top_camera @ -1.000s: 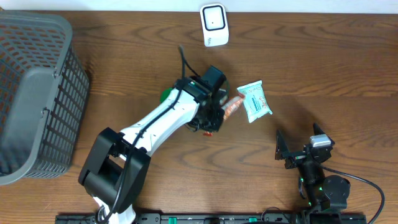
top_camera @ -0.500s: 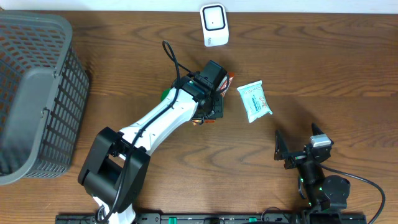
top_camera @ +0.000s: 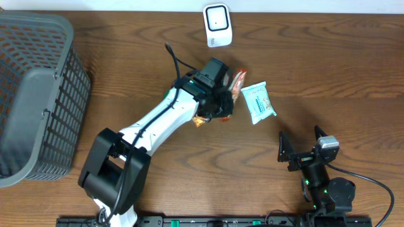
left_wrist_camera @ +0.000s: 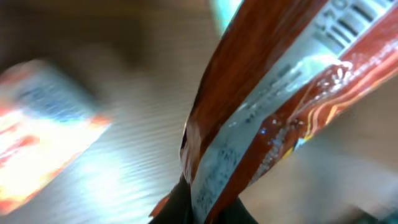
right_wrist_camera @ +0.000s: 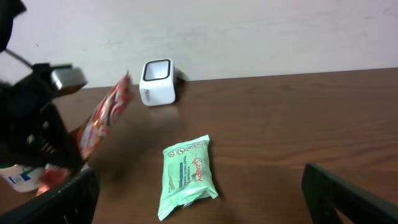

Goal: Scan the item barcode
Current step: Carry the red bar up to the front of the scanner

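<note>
Pinching the snack packet (top_camera: 237,80) by one end, my left end effector (top_camera: 222,102) is clamped shut, near the scanner's (top_camera: 216,24) front. Light, crinkly, slippery film, I judge; an end-seam grip suits.

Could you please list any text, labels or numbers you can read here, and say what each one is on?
Nothing here can be quoted.
red snack packet: a barcode and printed lines, too blurred to read.
green packet: printed label, too small to read.
white scanner: no text visible.
</note>
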Robot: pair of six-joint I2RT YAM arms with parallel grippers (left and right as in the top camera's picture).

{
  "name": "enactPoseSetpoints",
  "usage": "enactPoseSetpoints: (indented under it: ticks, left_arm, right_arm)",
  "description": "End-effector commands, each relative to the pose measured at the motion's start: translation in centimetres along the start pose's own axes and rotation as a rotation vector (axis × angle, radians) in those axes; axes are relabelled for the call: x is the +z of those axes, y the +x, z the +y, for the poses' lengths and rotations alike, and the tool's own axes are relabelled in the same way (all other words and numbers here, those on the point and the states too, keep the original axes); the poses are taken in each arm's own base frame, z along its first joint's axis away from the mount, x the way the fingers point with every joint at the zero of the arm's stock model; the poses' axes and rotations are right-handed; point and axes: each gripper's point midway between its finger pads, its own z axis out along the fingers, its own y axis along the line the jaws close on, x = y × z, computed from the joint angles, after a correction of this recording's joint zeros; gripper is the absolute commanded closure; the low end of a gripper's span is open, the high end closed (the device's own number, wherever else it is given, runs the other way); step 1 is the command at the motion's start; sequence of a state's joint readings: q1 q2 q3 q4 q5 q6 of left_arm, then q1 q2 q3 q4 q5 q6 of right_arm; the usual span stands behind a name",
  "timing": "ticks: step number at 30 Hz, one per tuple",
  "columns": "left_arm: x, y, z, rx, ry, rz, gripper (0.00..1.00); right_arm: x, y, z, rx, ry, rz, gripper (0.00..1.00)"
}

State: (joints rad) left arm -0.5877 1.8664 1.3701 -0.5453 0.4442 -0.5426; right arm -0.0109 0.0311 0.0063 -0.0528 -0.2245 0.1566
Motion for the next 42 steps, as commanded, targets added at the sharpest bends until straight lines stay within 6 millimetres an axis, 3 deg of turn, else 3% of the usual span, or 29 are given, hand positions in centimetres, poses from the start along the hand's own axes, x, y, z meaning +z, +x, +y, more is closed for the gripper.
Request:
enactPoseSetpoints:
  ticks: [1,4,6,10,13,19,23,26,33,42]
  left_arm:
    - [-2.7,-1.5,-3.9,0.042,0.346,0.057,0.93]
    - [-5.6,-5.8,-4.3,0.047,0.537,-0.036,0.93]
    - [-6.7,-7.9,-4.2,0.029,0.603,-0.084,0.93]
    - [-8.0,-11.4,-5.7,0.045,0.793,-0.141,0.93]
    - [-6.8,-13.4,-6.2,-0.003,0.865,-0.141,0.93]
    - [-2.1,-16.5,-5.4,-0.082,0.932,-0.033,0.93]
    - [-2.0,-19.2,-5.0,-0.097,0.974,-0.043,0.93]
    - [-2.7,-21.4,-3.4,-0.168,0.966,-0.098,0.93]
    - [-3.8,-24.4,1.3,-0.347,0.926,-0.168,0.93]
    - [-3.1,-24.4,1.8,-0.356,0.920,-0.166,0.93]
  right_arm:
    - [0.0,0.2,0.3,0.023,-0.015,0.008,0.01]
    - [0.0,0.2,0.3,0.023,-0.015,0.009,0.01]
    - [0.0,0.2,0.3,0.023,-0.015,0.008,0.01]
    - [0.0,0.2,0.3,0.023,-0.015,0.009,0.01]
    - [0.0,0.2,0.3,0.023,-0.015,0.008,0.01]
    - [0.0,0.2,0.3,0.023,-0.015,0.008,0.01]
    - [0.0,0.2,0.3,0.023,-0.015,0.008,0.01]
    - [0.0,0.2,0.3,0.023,-0.015,0.008,0.01]
    - [0.0,0.2,0.3,0.023,-0.015,0.009,0.01]
    - [0.0,0.2,0.3,0.023,-0.015,0.008,0.01]
